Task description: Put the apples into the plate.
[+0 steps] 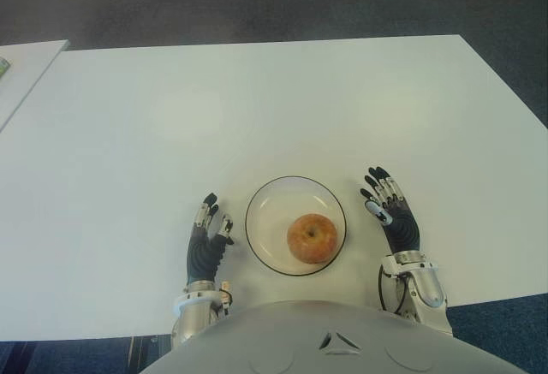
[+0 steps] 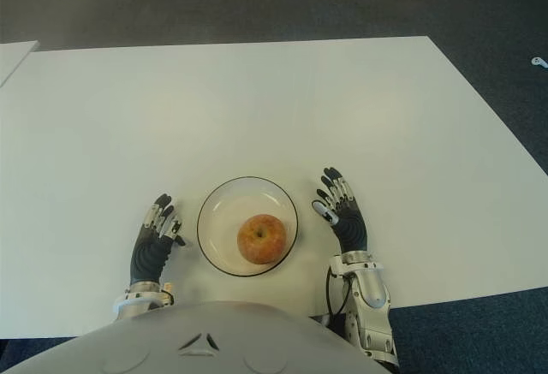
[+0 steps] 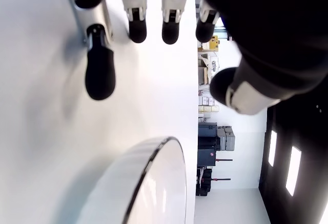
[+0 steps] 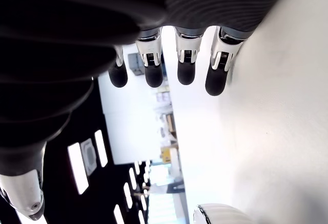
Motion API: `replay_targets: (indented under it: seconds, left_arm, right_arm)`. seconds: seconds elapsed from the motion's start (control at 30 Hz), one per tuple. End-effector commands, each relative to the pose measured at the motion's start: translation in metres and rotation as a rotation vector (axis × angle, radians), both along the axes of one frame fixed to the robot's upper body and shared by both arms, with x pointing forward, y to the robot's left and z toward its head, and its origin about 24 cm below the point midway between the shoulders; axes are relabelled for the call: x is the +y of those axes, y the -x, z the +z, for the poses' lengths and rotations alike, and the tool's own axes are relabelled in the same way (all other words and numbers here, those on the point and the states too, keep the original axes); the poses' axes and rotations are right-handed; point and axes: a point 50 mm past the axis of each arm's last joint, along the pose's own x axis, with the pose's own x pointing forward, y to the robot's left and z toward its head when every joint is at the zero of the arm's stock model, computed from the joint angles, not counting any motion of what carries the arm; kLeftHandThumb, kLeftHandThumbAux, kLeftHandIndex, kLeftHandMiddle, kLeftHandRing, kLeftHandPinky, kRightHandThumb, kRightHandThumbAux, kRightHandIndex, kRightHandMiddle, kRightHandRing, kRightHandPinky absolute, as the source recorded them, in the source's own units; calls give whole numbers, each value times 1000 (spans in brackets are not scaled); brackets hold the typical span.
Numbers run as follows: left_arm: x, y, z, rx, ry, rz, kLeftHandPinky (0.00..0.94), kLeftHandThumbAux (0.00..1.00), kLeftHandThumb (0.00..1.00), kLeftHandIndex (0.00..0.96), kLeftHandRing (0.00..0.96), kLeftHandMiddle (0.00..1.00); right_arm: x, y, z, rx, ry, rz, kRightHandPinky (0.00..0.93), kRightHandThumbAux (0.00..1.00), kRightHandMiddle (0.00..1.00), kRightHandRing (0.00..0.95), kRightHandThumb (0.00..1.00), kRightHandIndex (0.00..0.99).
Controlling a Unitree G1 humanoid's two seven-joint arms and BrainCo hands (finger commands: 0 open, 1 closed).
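Note:
One reddish-yellow apple (image 1: 312,238) sits inside the round glass plate (image 1: 265,213), toward its near right side. The plate stands on the white table (image 1: 257,109) close to the front edge. My left hand (image 1: 208,235) is just left of the plate, fingers spread and holding nothing. On the other side of the plate, my right hand (image 1: 390,210) is also spread and holds nothing. The plate's rim (image 3: 154,167) shows in the left wrist view below the extended fingers (image 3: 99,70). In the right wrist view the fingers (image 4: 186,62) are straight over bare table.
A second white table edge (image 1: 26,62) shows at the far left. Dark floor (image 1: 274,2) lies beyond the table. My torso (image 1: 334,340) fills the bottom of the eye views.

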Motion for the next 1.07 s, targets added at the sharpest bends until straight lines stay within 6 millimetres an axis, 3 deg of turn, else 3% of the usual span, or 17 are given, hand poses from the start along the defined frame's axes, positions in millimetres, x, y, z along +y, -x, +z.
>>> replay_targets:
  seconds: [0.03,0.53,1.07]
  left_arm:
    - [-17,5,-15,78,47,-15,0,570,107,0,0,0]
    - [-10,4,-17,14,37,-12,0,598,117,0,0,0]
    - [-11,5,-9,-85,28,8,41,498,129,0,0,0]
  right_arm:
    - [0,8,-10,79,-19,-7,0,598,0,0,105,0]
    - [2,3,-11,77,-14,12,0,599,0,0,97,0]
    - [3,-4,-4,59,38,64,0,635,0,0,93,0]
